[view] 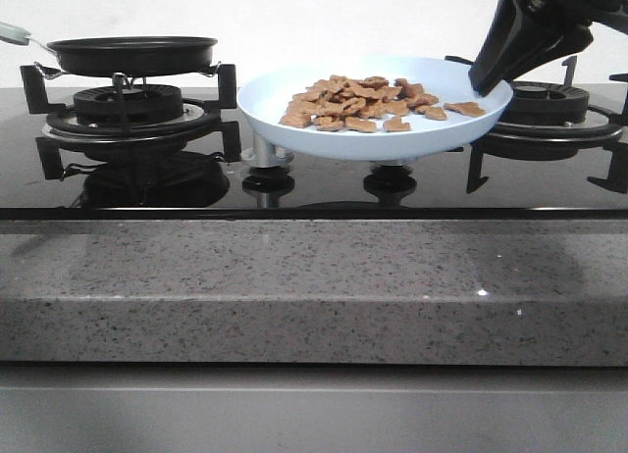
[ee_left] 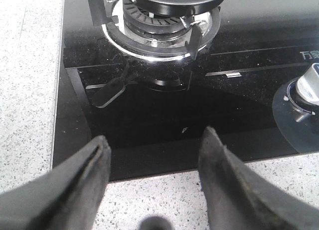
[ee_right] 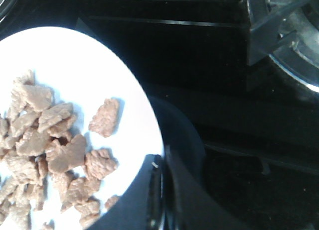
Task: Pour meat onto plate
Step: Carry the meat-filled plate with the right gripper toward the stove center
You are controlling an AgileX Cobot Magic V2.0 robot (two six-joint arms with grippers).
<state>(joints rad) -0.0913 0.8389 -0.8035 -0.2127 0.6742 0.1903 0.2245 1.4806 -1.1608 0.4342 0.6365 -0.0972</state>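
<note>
In the front view the plate sits at centre frame, raised above the hob, with the meat heaped on it, spread from its left toward its right side. The frying pan stands at upper left on the left burner. The right burner lies at right, behind the plate's right edge. The right hand comes down from the upper right corner onto the plate's right rim. Two knobs lie under the plate. The desk fills the lower frame, before the hob.
</note>
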